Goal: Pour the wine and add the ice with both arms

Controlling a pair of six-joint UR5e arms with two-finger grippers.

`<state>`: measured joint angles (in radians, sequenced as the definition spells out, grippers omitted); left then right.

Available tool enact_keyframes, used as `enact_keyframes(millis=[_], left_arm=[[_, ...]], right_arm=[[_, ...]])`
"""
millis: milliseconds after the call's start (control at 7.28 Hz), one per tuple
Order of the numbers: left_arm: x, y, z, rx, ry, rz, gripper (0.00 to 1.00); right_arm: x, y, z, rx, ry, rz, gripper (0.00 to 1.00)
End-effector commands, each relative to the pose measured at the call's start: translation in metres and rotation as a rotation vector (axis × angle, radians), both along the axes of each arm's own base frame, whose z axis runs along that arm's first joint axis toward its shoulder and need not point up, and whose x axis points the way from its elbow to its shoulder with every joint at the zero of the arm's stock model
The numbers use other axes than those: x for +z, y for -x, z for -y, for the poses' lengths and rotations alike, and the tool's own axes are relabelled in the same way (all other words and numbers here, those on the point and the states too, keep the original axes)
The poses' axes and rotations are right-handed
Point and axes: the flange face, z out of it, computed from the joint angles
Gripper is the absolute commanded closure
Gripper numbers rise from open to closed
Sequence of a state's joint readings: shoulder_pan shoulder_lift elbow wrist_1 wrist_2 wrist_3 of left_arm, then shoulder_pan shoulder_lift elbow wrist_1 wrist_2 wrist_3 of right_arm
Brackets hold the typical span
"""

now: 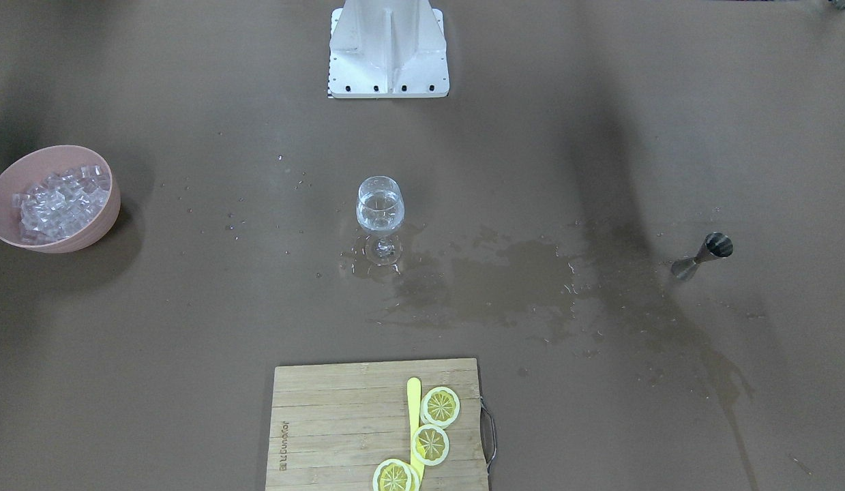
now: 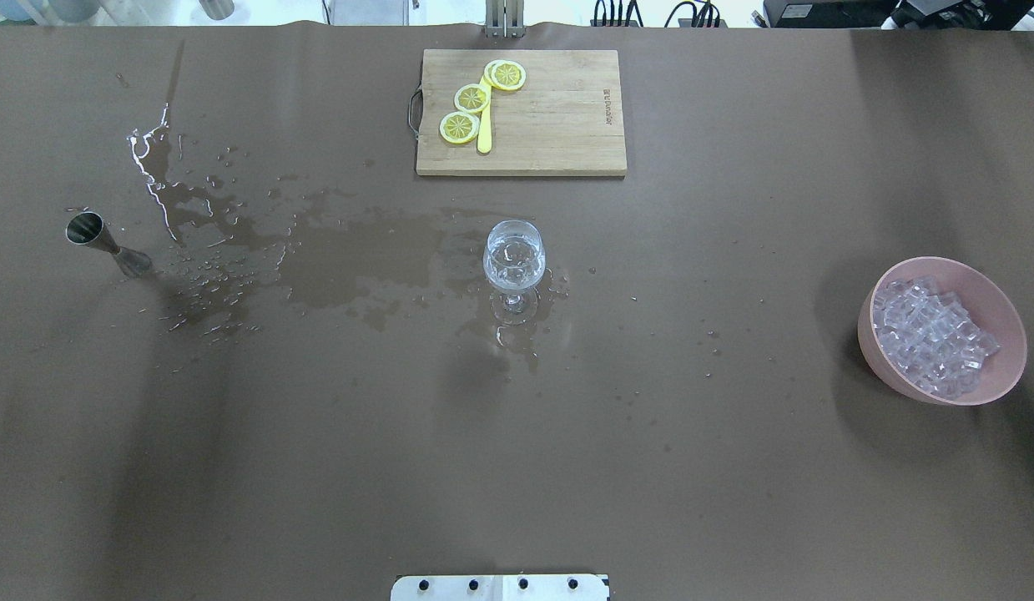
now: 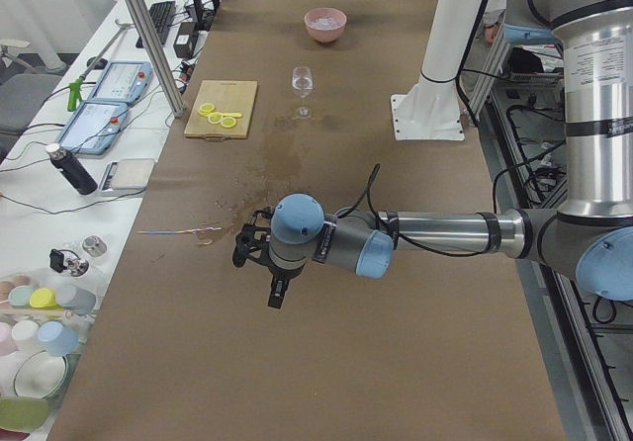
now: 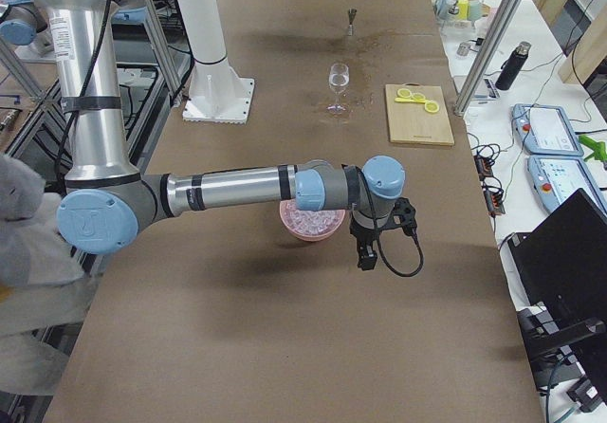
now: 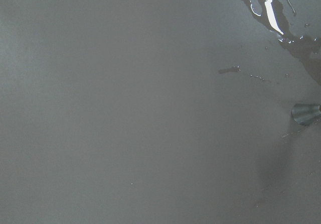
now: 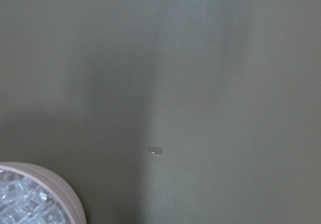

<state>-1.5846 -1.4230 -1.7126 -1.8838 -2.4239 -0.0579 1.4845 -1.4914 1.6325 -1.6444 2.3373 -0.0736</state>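
A wine glass stands mid-table, its bowl partly filled with clear wine; it also shows in the side views. Ice cubes fill a pink bowl, also seen in the front view. The left gripper shows only in the exterior left view, hovering above the table by the spill; it is open. The right gripper shows in the exterior right view, just beside the bowl, and at the top edge of the exterior left view; it is open. The right wrist view shows the bowl rim.
A steel jigger stands on the robot's left, with a wide wet spill between it and the glass. A wooden cutting board with lemon slices and a yellow knife lies at the far edge. The white stand is at the robot's side.
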Motion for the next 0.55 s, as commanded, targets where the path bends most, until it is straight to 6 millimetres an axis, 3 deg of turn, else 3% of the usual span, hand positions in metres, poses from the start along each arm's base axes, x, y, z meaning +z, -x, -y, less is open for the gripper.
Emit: enact_keyframes(millis=[0,412], left_arm=[[-0.003,0.0,0.001,-0.001,-0.013,0.002,0.02],[0.001,0.016,0.01,-0.067,-0.033,0.211,0.01]], right_arm=[[0.011,-0.02,-0.007,0.036,0.02,-0.019,0.0],[0.023,-0.02,-0.015,0.04,0.048,-0.021,0.0]])
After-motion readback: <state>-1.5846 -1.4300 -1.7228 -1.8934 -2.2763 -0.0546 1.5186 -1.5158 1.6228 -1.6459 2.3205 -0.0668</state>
